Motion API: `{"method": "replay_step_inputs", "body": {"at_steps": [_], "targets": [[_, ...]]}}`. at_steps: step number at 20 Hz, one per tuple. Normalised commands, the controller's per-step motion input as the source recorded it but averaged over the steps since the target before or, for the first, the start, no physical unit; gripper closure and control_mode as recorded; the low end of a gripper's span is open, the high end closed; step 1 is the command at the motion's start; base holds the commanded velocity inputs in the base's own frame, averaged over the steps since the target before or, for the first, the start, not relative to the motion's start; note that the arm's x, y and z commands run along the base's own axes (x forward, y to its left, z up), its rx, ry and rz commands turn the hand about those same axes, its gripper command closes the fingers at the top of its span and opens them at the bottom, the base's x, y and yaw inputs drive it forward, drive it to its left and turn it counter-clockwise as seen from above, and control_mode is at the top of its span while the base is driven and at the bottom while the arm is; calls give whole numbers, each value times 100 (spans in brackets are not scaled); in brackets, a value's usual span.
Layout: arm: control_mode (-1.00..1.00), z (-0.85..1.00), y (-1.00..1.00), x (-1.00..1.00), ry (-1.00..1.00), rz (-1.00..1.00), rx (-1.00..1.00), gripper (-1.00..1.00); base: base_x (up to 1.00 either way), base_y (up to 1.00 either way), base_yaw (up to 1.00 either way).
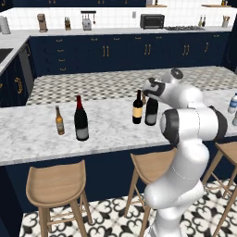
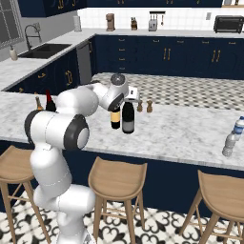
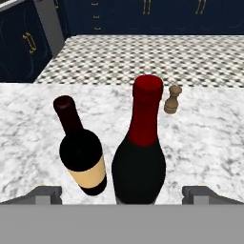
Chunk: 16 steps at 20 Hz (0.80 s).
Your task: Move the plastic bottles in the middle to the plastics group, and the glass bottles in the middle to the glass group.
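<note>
While the hand hangs with its fingers spread wide and nothing between them, it looks down on the two wine bottles in the middle of the worktop: the taller bottle with the red foil top sits centred between the fingertips, and the shorter bottle with the cream label stands just to its left, close beside it. Neither has been gripped, so both middle glass bottles are yet to be moved. Their destination looks to be the glass group at the left end of the worktop, where a small amber beer bottle and another red-topped wine bottle stand near each other. Well off at the right end stands the clear blue-capped water bottle of the plastics group, with a paler small bottle near it (too faint to judge). By my reading the sorting has hardly begun, with the red-topped bottle the likely first pick.
</note>
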Motion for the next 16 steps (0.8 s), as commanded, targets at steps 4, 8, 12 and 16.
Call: {"method": "replay_step_inputs", "body": {"at_steps": [4, 8, 12, 16], "targets": [[-100, 0, -6, 16, 0, 0, 0, -100, 0, 0, 0], [-100, -4, -11, 0, 0, 0, 0, -100, 0, 0, 0], [-100, -16, -2, 3, 1, 0, 0, -100, 0, 0, 0], [-100, -22, 0, 22, 0, 0, 0, -100, 0, 0, 0]]}}
